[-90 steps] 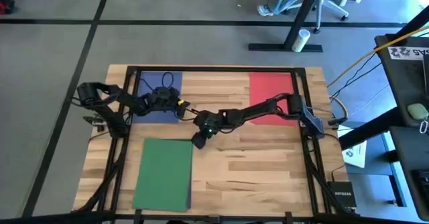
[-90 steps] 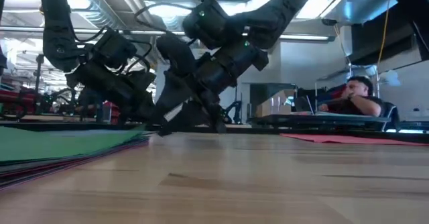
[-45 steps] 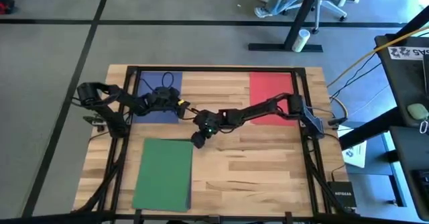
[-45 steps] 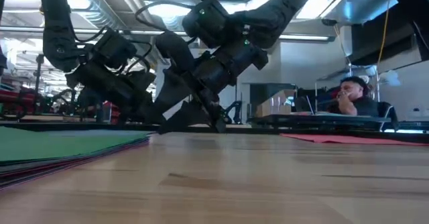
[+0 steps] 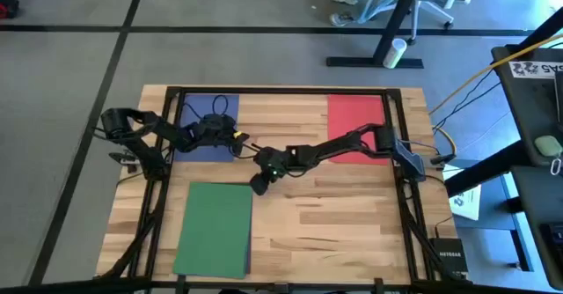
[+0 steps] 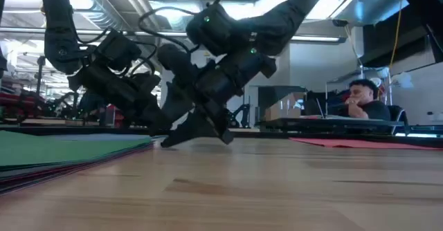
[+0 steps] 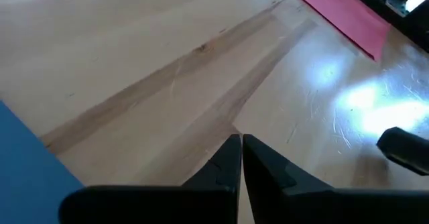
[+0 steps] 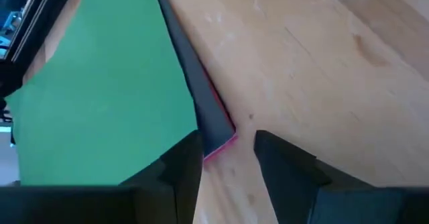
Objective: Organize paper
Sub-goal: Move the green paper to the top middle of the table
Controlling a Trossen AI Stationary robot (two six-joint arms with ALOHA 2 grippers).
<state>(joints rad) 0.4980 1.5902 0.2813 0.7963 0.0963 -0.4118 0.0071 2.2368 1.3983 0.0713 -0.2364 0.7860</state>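
The green sheet [image 5: 215, 228] lies flat on the near left part of the wooden table [image 5: 334, 215], on top of a small stack; at its far right corner a dark grey sheet [image 8: 201, 106] and a pink sheet [image 8: 224, 142] peek out from beneath it as thin edges. Taking that green sheet as the landmark, the blue sheet [image 5: 207, 127] lies flat beyond it, toward the far left of the table, and the red sheet [image 5: 356, 127] lies flat well apart from it, toward the far right.

The right arm reaches across the middle of the table, and the right hand [image 5: 260, 185] hovers just beside the green sheet's far right corner, low over the wood. In the right wrist view its two fingers [image 8: 177, 163] stand parted, holding nothing, with the stack's protruding corner lying in line with the gap between them. In the low view the right hand [image 6: 197, 131] hangs with its tips close above the table surface, just beyond the edge of the stack.

The left hand [image 5: 237, 141] sits farther from the green sheet, over the near right edge of the blue sheet. In the left wrist view its fingers [image 7: 228, 163] are pressed together with nothing between them, above bare wood beside the blue sheet.

A person [image 6: 363, 101] sits in the room behind the table.
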